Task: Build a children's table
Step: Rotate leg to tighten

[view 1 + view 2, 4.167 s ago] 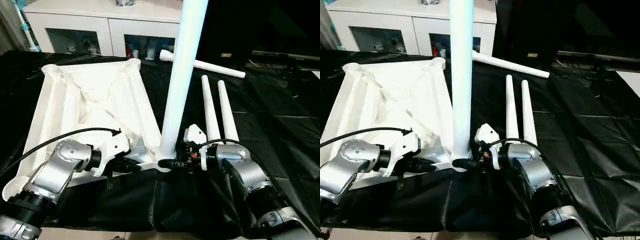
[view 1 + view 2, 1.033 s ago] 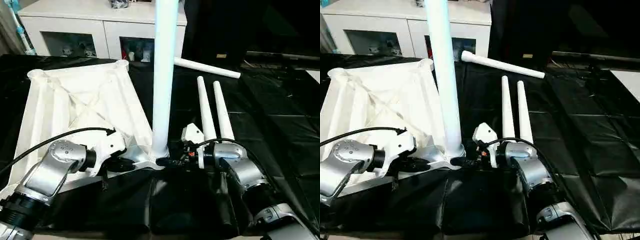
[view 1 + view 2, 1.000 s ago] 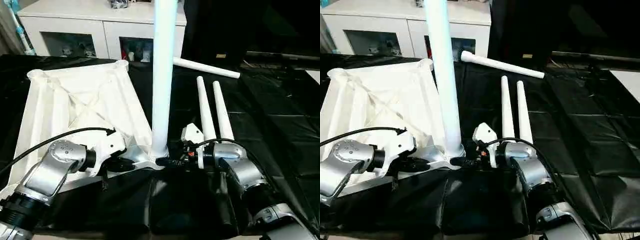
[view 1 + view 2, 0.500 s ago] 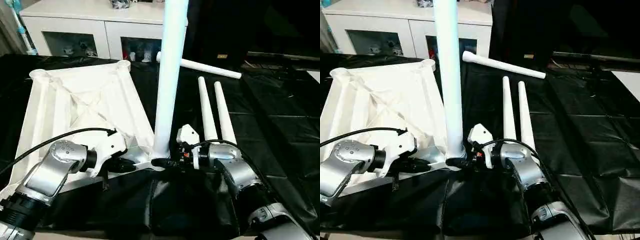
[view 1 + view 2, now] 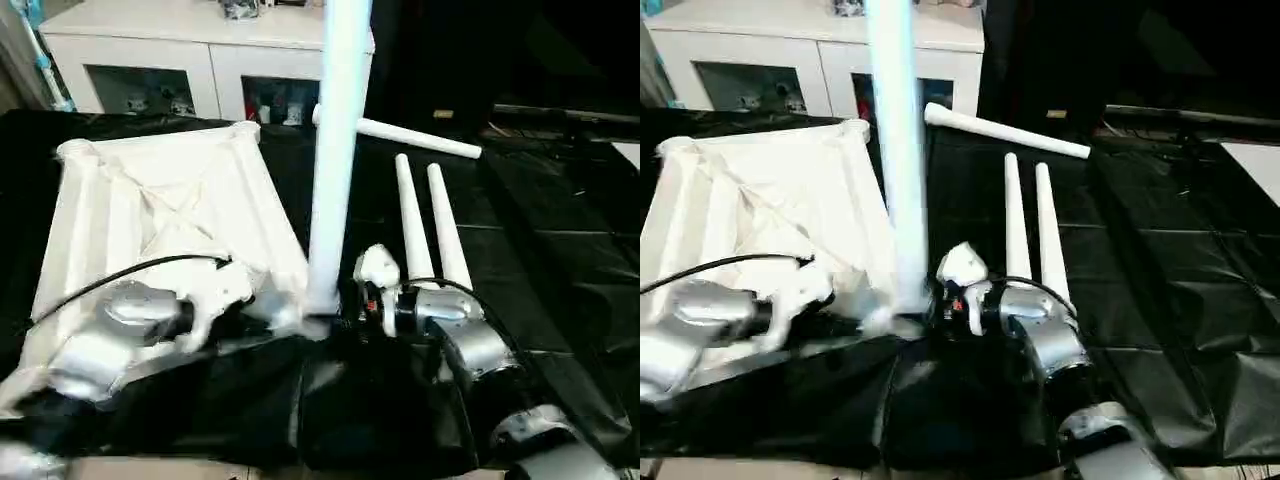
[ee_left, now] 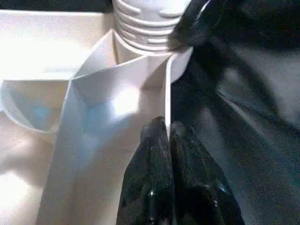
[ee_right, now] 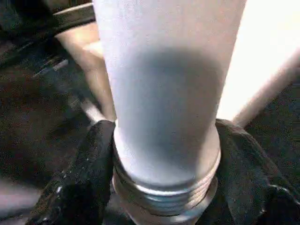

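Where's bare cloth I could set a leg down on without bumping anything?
Free: the black cloth on the robot's right of the two parallel legs, and the near strip before both forearms. Crowded: the near corner socket, where the right gripper clamps the upright leg and the left gripper pinches the tabletop rim. A fourth leg lies behind.

A work surface draped in crinkled black sheeting [image 5: 560, 250] carries everything here. Lying flat on it, underside up, is the white tabletop [image 5: 150, 220], spreading away from the left gripper [image 6: 168, 133], which is pinched on its near rim. Just beyond the right gripper [image 7: 159, 154] two loose white legs [image 5: 425, 225] lie side by side, with a gap of cloth between them, and a third leg [image 5: 410, 138] lies crosswise farther out past their tips.
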### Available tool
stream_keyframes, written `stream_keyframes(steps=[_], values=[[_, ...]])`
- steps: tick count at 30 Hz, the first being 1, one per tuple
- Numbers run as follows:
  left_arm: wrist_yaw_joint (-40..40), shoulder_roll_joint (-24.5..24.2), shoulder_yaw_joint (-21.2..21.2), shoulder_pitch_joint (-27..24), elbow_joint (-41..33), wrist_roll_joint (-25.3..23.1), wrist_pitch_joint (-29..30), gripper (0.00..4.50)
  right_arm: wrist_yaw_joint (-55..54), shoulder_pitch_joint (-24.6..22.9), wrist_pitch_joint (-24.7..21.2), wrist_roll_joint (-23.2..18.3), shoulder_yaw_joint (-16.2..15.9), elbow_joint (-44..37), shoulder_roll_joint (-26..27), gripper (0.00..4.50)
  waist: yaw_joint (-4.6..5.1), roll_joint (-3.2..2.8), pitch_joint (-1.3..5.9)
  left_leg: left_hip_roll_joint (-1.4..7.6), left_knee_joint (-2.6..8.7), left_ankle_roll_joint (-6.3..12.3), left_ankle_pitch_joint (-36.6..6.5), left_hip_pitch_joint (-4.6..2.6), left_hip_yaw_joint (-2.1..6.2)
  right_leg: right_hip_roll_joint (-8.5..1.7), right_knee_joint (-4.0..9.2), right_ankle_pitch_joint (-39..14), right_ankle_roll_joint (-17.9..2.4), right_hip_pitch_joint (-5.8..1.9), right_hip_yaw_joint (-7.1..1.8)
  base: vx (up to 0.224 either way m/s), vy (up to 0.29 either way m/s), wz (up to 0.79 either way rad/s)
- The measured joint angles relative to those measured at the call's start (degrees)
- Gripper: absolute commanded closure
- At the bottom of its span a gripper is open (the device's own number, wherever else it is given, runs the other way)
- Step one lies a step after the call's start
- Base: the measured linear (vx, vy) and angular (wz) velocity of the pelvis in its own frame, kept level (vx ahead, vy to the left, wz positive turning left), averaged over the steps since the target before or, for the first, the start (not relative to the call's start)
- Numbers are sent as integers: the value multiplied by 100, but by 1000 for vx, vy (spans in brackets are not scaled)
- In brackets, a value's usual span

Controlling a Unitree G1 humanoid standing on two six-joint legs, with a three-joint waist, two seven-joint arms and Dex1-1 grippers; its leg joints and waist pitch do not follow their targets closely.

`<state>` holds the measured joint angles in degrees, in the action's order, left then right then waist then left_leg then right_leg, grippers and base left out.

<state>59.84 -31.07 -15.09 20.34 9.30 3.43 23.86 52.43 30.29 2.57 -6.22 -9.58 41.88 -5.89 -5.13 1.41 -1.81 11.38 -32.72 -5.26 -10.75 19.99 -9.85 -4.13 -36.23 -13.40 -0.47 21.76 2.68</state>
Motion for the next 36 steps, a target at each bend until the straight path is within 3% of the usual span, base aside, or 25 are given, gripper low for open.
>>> stream_keyframes(steps=[4,8,12,17,19,25,30,33,36], values=[[-1037,860,159,100,294,-120,238,450,-1380,7,-4,40,347,255,364,178,3,5,7,-1,-6,-17,14,-20,0,-2,2,15,-8,-22,-5,0,0,0],[-2055,1722,252,359,677,-273,630,450,-2840,199,-40,216,624,591,721,178,1,-11,8,-25,3,-17,13,-93,-1,-20,10,8,5,-86,-15,0,0,0],[-2522,2038,276,568,954,-365,685,450,-3685,462,-106,260,806,881,964,178,-5,-22,16,-35,13,-16,13,-93,1,-24,11,-17,48,-83,-24,0,0,0],[-2551,2037,239,611,991,-389,682,450,-3747,569,-200,280,845,944,997,178,-4,-14,20,-36,34,-16,13,-90,1,-23,12,-23,57,-79,-21,0,0,0],[-2551,2020,213,611,972,-428,699,450,-3742,569,-198,280,862,944,1006,122,-4,-13,20,-35,40,-16,13,-91,2,-22,12,-24,59,-77,-20,0,0,0],[-2430,1725,86,620,890,-526,688,450,-3435,569,-104,256,855,952,1043,66,28,9,9,-35,43,-16,13,-92,4,-21,13,-27,65,-66,-19,0,0,0],[-1630,1009,-102,451,445,-535,470,450,-2290,551,-201,249,519,701,706,66,103,30,9,-32,84,-17,13,-51,4,-13,19,-15,41,-13,-15,0,0,0],[-1091,614,-157,304,185,-455,290,450,-1551,507,-216,237,276,434,442,66,31,23,7,-17,85,-5,18,6,8,0,19,-23,27,30,2,0,0,0],[-466,169,-177,116,-124,-246,157,450,-592,358,-210,209,11,71,99,66,-10,23,6,-13,79,33,6,13,8,2,25,-32,14,31,7,0,0,0]])
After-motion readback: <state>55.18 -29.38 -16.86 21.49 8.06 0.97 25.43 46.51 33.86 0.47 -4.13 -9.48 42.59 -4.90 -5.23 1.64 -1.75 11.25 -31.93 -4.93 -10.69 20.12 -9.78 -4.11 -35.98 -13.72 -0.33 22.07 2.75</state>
